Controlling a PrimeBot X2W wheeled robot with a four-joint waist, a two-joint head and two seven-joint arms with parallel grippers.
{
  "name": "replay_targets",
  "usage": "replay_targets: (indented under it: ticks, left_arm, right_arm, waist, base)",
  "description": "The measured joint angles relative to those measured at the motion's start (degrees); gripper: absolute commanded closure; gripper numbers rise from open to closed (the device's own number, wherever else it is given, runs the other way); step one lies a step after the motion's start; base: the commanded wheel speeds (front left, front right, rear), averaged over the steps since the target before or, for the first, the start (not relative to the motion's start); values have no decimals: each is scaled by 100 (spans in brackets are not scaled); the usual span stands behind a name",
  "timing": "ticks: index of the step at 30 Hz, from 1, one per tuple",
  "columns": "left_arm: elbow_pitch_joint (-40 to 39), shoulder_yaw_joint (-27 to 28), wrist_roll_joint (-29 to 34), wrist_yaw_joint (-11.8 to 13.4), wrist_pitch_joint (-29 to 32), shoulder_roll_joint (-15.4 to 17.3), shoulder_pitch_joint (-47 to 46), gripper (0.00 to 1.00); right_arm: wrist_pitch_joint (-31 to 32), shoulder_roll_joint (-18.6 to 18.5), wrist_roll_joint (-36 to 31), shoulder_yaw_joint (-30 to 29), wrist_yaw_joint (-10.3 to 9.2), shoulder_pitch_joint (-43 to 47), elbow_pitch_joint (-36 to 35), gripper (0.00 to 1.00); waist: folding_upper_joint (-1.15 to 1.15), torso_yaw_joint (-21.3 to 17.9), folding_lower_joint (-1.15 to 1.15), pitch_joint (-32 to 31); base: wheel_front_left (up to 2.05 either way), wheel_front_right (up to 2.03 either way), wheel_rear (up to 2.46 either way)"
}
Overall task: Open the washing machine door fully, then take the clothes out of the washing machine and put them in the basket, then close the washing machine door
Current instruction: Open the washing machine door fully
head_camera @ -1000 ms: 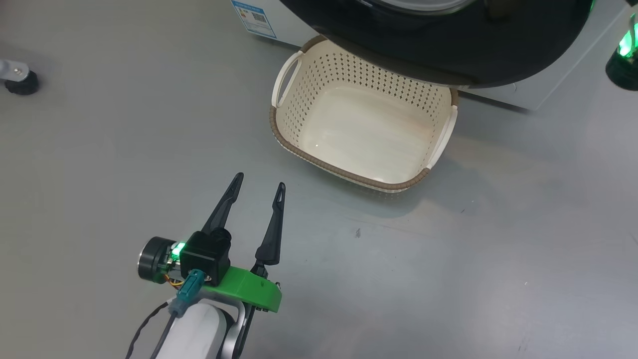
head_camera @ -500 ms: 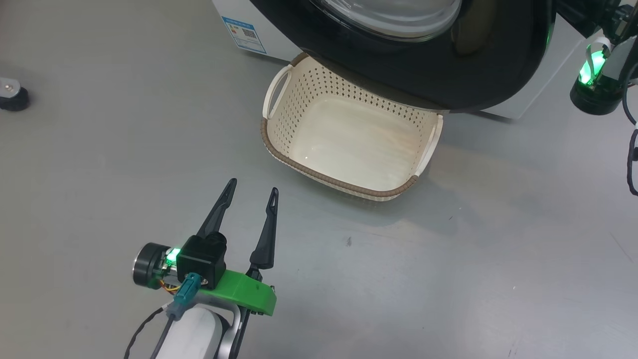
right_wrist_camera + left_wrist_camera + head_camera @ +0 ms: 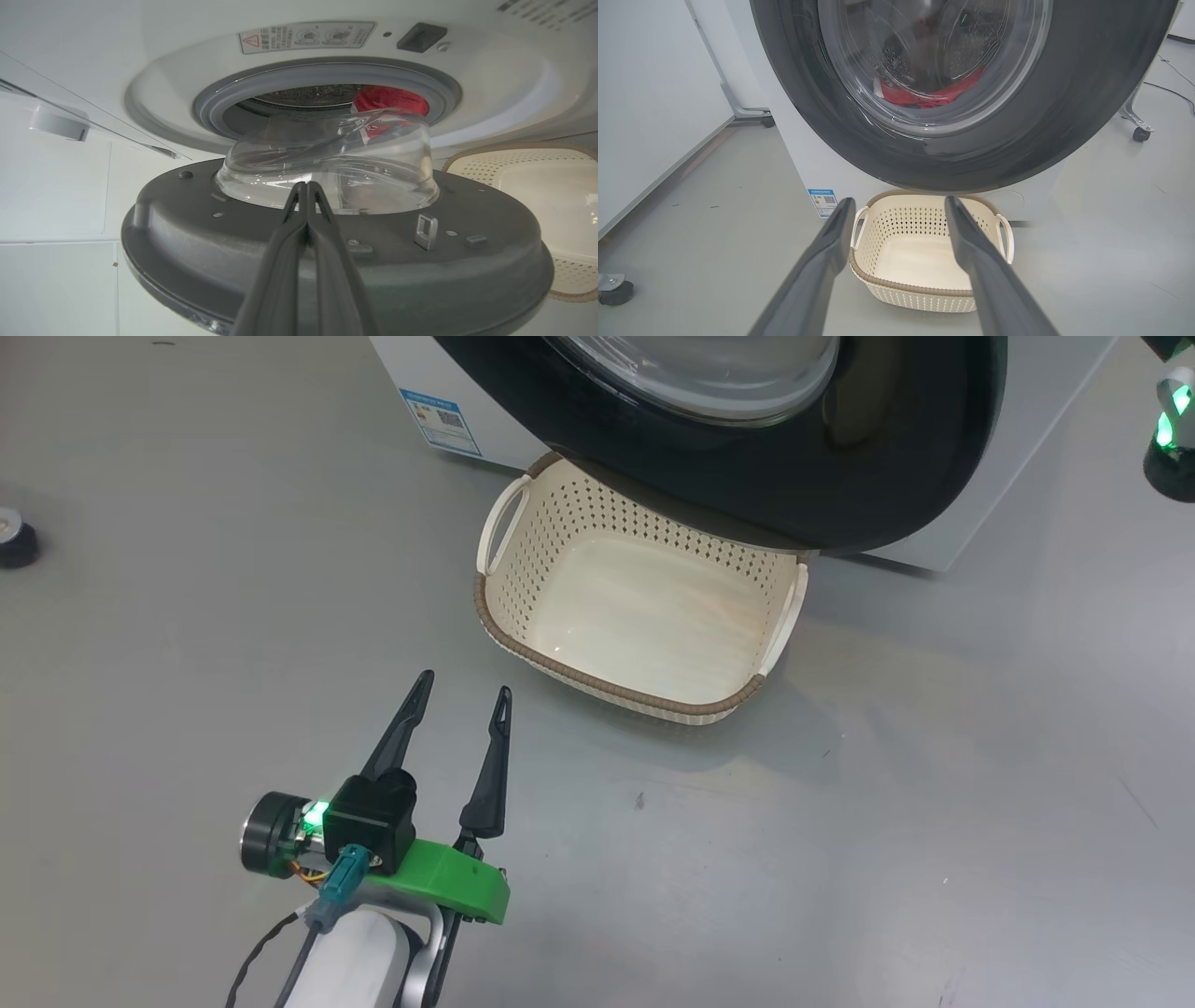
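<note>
Black, the washing machine door [image 3: 887, 476] shows more as your head camera lifts, yet hangs only ajar over the basket [image 3: 607, 686], clothes [image 3: 387, 98] inside the drum [image 3: 303, 95], left claw [image 3: 467, 683] spread, right claw [image 3: 306, 186] pressed together behind it.

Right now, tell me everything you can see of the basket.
The basket is small, cream plastic, a rounded rectangle with perforated walls, a smooth bottom, a brown woven-look rim and a loop handle at each end. It stands upright and empty on the grey floor, close before the washing machine, its far rim hidden under the washing machine door in the head view.
</note>
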Motion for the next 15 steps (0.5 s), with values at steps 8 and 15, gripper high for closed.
replay_targets:
  ticks: [8, 15]
  left_arm:
    - [89, 223, 42, 0, 0, 1, 14, 0]
    - [141, 432, 129, 0, 0, 1, 23, 0]
  right_arm:
    - [-475, -286, -1144, 703, 947, 482, -417, 100]
    - [-1213, -598, -2139, 1088, 1070, 1072, -783, 100]
  waist:
    - [0, -159, 0, -259]
    - [0, -348, 0, -555]
  base:
    - [0, 0, 0]
    - [0, 0, 0]
